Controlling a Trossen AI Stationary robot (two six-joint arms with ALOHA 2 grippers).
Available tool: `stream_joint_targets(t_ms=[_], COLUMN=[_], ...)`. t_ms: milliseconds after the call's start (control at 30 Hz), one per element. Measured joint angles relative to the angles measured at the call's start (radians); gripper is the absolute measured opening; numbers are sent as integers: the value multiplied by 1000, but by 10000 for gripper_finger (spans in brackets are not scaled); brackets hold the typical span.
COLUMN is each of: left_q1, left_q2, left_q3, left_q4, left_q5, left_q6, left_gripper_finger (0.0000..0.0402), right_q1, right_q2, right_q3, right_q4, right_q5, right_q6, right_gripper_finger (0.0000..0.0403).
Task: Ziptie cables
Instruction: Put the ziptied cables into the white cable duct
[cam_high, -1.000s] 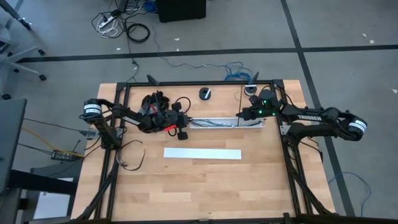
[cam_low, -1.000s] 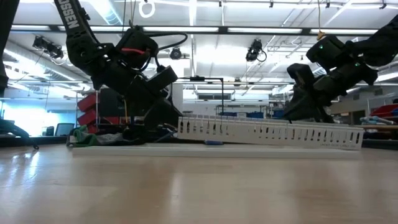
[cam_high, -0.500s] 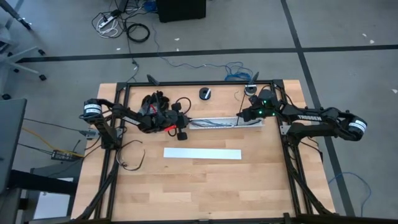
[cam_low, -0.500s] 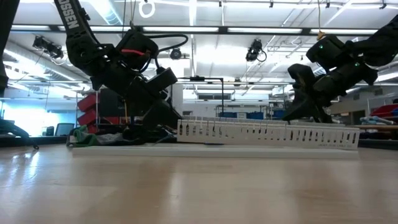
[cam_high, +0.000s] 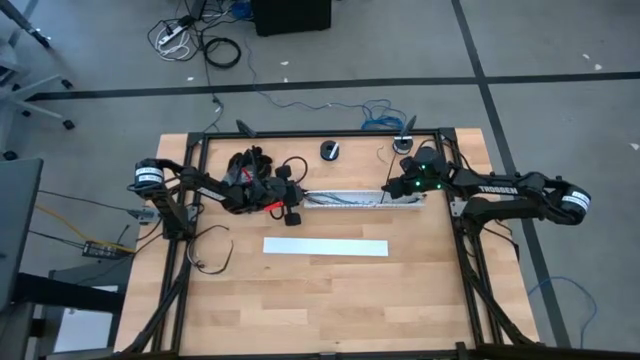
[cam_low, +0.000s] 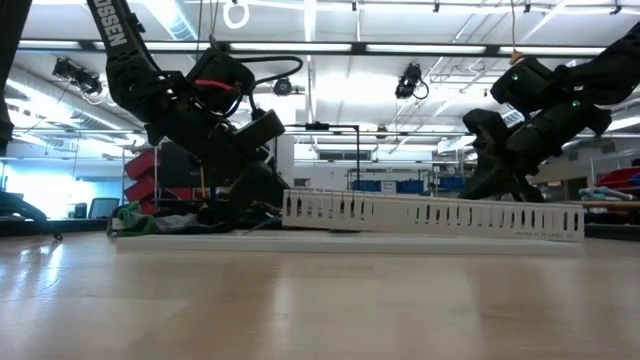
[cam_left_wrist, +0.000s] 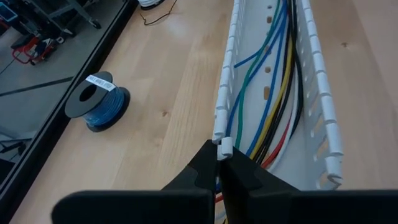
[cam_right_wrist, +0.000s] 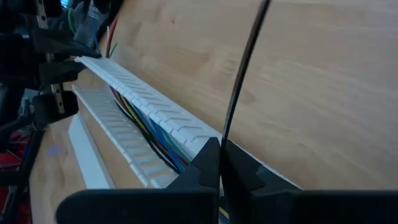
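Observation:
A white slotted duct (cam_high: 350, 197) lies across the table's far half, also seen in the low view (cam_low: 430, 212). Cables (cam_left_wrist: 273, 93) of several colours run along inside it, also seen in the right wrist view (cam_right_wrist: 149, 134). My left gripper (cam_high: 297, 203) is shut at the duct's left end (cam_left_wrist: 222, 163). My right gripper (cam_high: 390, 190) is over the duct's right part, shut (cam_right_wrist: 219, 152) on a thin black ziptie (cam_right_wrist: 239, 74). My left gripper pinches the end tab (cam_left_wrist: 226, 146) of the duct's far wall, at the duct's left end, between its two fingers. The fingers come from the table's left, slanting down. The duct's right end rests on the table, its left end held slightly up. My right gripper pinches the thin black ziptie near one end (cam_right_wrist: 222, 138) between its two fingers, just above the duct. The fingers come from the table's right, slanting down. The ziptie runs straight on beyond the fingertips, past the duct's far wall.
A long flat white strip (cam_high: 325, 247) lies nearer the table's middle. A spool of blue wire (cam_left_wrist: 99, 107) and a second round thing (cam_high: 404, 143) sit by the far edge. Black frame rails (cam_high: 320, 133) border the table. A loose black wire (cam_high: 212, 255) curls at the left.
My right gripper has turned a little over the duct's right part and drifted slightly toward the table's right edge. In the low view the duct has shifted slightly.

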Motion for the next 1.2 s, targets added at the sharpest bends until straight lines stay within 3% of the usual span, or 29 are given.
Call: stream_joint_targets(t_ms=[100, 300, 467, 833, 1200], left_q1=[0, 0, 0, -7, -13], left_q2=[0, 0, 0, 0, 0], left_q3=[0, -1, -1, -1, -1], left_q4=[-5, -6, 3, 1, 1], left_q5=[0, -1, -5, 3, 4], left_q6=[0, 1, 7, 11, 14], left_gripper_finger=[0, 0, 0, 0, 0], right_q1=[14, 56, 85, 117, 113], right_q2=[0, 1, 4, 93, 101], right_q3=[5, 148, 243, 258, 257], right_q4=[-15, -298, -385, -378, -319], right_q5=[11, 134, 164, 236, 255], right_q6=[11, -28, -38, -21, -28], right_gripper_finger=[0, 0, 0, 0, 0])
